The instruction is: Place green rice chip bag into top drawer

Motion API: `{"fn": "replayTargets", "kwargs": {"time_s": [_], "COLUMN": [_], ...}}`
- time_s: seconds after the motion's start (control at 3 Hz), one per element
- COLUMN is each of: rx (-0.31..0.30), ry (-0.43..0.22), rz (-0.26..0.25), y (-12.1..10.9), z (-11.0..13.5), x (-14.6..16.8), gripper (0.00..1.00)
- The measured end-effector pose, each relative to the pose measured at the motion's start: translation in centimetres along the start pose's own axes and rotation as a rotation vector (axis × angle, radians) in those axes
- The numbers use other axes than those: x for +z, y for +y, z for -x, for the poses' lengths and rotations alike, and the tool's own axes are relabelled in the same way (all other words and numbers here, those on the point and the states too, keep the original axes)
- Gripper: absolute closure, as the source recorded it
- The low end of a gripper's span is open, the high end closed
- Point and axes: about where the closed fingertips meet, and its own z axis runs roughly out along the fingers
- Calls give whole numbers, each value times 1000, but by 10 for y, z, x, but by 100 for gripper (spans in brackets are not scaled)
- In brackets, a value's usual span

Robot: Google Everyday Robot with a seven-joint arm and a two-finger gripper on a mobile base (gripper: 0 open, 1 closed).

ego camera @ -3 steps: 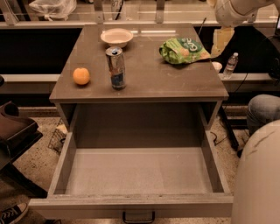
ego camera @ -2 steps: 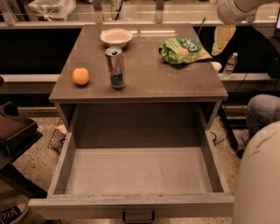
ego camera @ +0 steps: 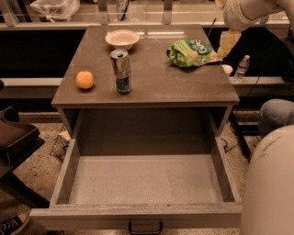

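Gripper [ego camera: 228, 42] hung at the top right, just past the table's [ego camera: 161, 87] right edge, beside the bag [ego camera: 190, 53] but apart from it. It held nothing, and it was fully open. White arm [ego camera: 248, 13] ran above it to the frame corner.

Bag lay on the tabletop at the back right, crumpled, lettering up, not in the drawer [ego camera: 147, 179]. Drawer was pulled fully out below the tabletop, its flat grey floor in plain view and its dark handle [ego camera: 144, 228] at the front edge.

Also on the table: a bowl [ego camera: 122, 39] at the back centre-left, a can [ego camera: 121, 71] upright in front of it, and an orange [ego camera: 85, 79] to the can's left, near but apart.

Off the table, a water bottle [ego camera: 241, 69] stood upright to the right, on a ledge behind. Robot's white body [ego camera: 271, 183] filled the lower right corner.
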Motion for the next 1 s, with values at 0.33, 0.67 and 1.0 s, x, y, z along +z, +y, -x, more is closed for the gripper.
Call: {"fn": "replayTargets", "kwargs": {"time_s": [0.33, 0.67, 1.0], "rx": [-48, -95, -158], "ry": [-36, -57, -71], "rz": [-41, -33, 41], "y": [-11, -12, 3], "z": [-5, -3, 3], "x": [29, 54, 81], "gripper": [0, 0, 0]}}
